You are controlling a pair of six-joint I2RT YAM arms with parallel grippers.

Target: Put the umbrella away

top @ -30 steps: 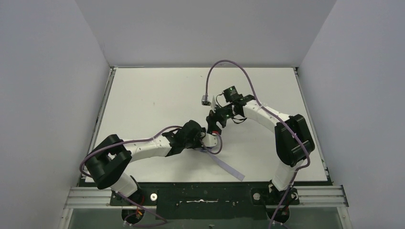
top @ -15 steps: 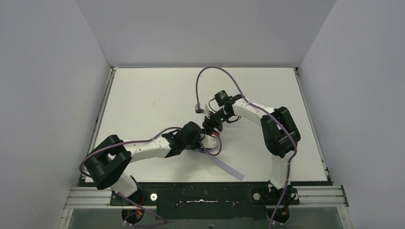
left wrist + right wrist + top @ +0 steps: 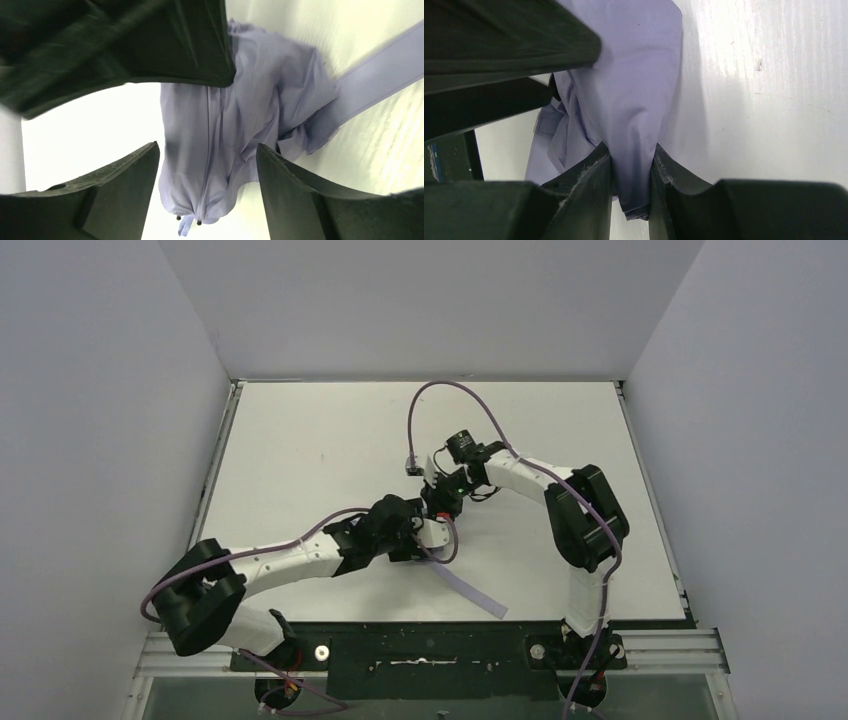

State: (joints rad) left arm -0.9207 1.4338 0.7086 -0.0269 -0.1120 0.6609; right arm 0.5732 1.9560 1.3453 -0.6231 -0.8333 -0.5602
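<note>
While the hold on the bundle is passing from one arm to the other, the items are lying as follows.

- Flat white rectangular table (image 3: 300, 440): bearing everything listed; grey walls are enclosing it on three sides.
- White-and-black jointed left arm (image 3: 280, 560) and right arm (image 3: 560, 490): both are reaching inward and meeting near the table's centre. The right arm has been folding in from farther right over the last second, while the left arm's elbow has been swinging outward.
- Compact folding umbrella of crumpled pale lavender fabric (image 3: 235, 125): lying collapsed on the table centre, between the two wrists. Shaft and handle are not showing.
- Long flat lavender strap (image 3: 470, 592): trailing from the bundle across the table toward the near edge, lying loose.
- Black two-finger right gripper (image 3: 631, 165): having just narrowed, it is now pinching a fold of the umbrella fabric tightly between both fingers.
- Black two-finger left gripper (image 3: 206, 155): having just widened, its fingers are now standing apart on either side of the fabric, clamping nothing.
- Small lavender tie with two dark beads (image 3: 186, 225): hanging at the fabric's tip.

Judgement: the right side is taking over the anchoring, and this is probably freeing the left for a fresh grasp, perhaps on the strap. The wrapping is not yet looking done.
</note>
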